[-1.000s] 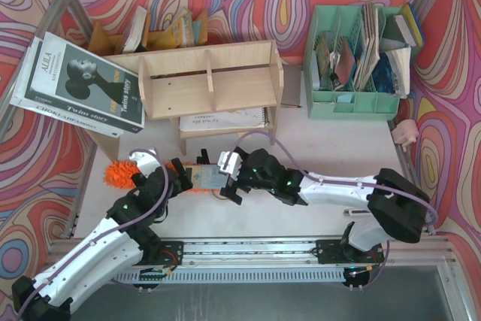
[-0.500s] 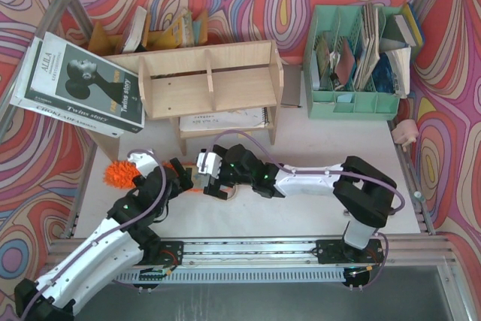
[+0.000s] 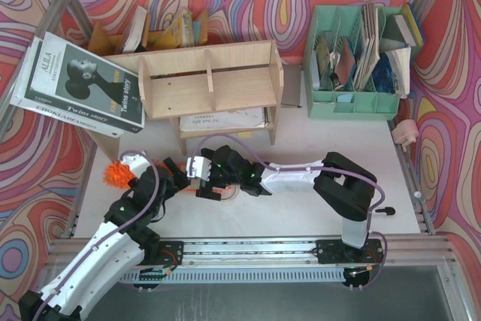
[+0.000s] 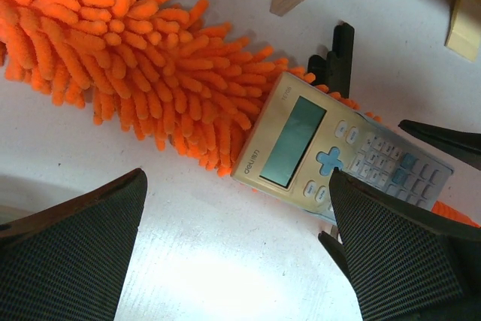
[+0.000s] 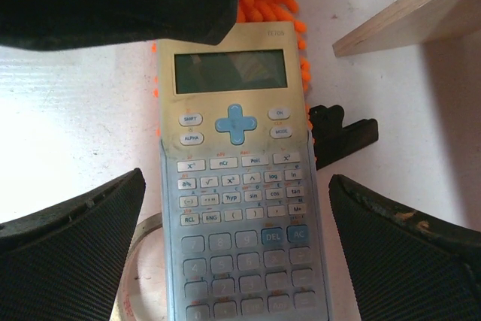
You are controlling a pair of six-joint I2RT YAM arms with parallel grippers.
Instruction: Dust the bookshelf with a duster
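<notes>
Orange duster [image 4: 113, 58] half hidden under calculator [image 4: 338, 155]; left claw [image 4: 237, 253] and right claw [image 5: 237, 249] spread.

Duster under cover: a calculator [image 4: 342, 152] lies across the duster [image 4: 128, 58], hiding part of its fluffy head, which runs off the left wrist view's top-left corner. From above, the left arm [image 3: 113, 238] and right arm [image 3: 293, 178] cover most of it beyond the orange tip.

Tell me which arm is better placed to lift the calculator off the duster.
Right, probably: the right gripper, open, has a finger either side of the calculator. The left gripper, also open, sits off-centre, nearer the duster head.
</notes>
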